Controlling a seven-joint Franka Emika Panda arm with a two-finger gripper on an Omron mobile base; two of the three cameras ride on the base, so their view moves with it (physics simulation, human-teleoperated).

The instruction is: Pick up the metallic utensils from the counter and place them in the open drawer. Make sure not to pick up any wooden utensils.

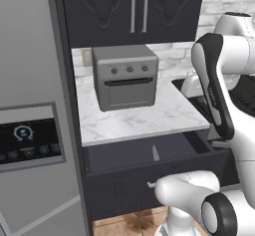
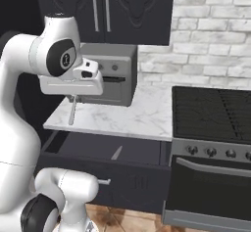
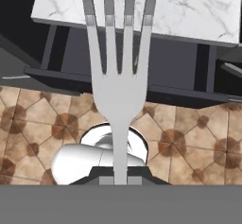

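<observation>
The counter [image 1: 149, 118] is white, grey-veined marble over dark charcoal cabinets; a grey toaster oven [image 1: 125, 75] stands on it against a white brick wall [image 2: 211, 35], under dark upper cabinets [image 1: 132, 11]; a black stove [image 2: 211, 143] adjoins the counter on one side and a grey refrigerator [image 1: 30, 130] on the other; the floor [image 3: 189, 142] is brown patterned tile. The drawer [image 2: 122, 165] below the counter edge is pulled open — a slim knife [image 1: 155, 153] lies on its dark bottom. The arm rises from the base and bends over the drawer's side, its hand held level in front of the toaster oven in the right base view. The end effector [image 3: 120, 179] is clenched on the handle of the fork [image 3: 118, 76]; the fork hangs from it, tines pointing toward the counter edge and the open drawer.
</observation>
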